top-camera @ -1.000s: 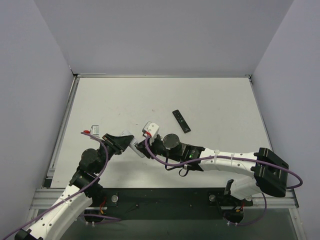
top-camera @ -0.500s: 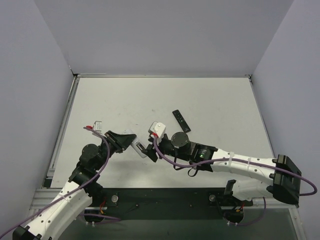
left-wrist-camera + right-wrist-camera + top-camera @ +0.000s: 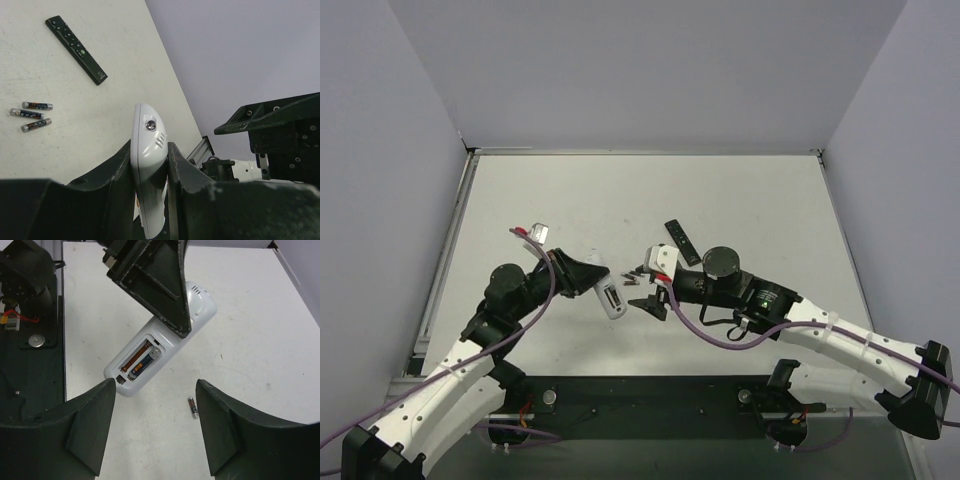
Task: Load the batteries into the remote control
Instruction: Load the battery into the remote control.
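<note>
Remote (image 3: 146, 125): clamped in left gripper (image 3: 148, 165), back open, two cells in, one not fully seated. Right gripper (image 3: 155, 385): jaws wide, empty; batteries (image 3: 31, 115) loose on table (image 3: 740, 200) nearby. Advice: press the raised cell down into its slot.

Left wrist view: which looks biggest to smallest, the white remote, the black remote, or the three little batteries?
1. White remote, though it sits nearest the camera.
2. Black remote.
3. Batteries, all three alike.
</note>
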